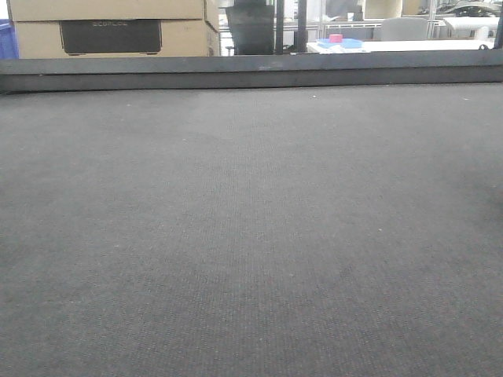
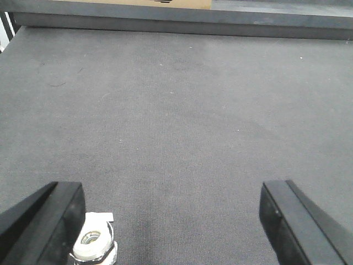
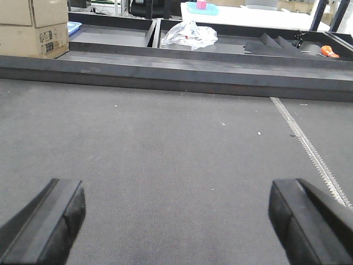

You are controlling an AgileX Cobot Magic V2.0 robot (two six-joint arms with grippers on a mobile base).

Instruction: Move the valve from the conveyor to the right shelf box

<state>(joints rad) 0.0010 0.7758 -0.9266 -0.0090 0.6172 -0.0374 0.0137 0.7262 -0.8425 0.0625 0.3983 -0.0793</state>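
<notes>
Left gripper point(image 2: 172, 221): fingers spread wide, holding nothing.
Valve point(image 2: 94, 243): on the belt, just beside the inner face of one left finger, at the view's bottom edge.
Right gripper point(image 3: 176, 223): spread wide, bare belt between.
Dark tray point(image 3: 231, 48): behind the rail, holds a crumpled plastic bag point(image 3: 190, 34).
Conveyor point(image 1: 251, 236): grey woven belt, edge rail point(image 1: 251, 71), toothed seam point(image 3: 309, 149).
Cardboard boxes point(image 1: 110, 27): print unreadable.

Flat conveyor point(image 1: 251, 236) lay clear ahead. A raised edge rail point(image 1: 251, 72) barred its far side; the valve point(image 2: 95, 245) stood within the left gripper point(image 2: 172, 210), close by one jaw.
</notes>
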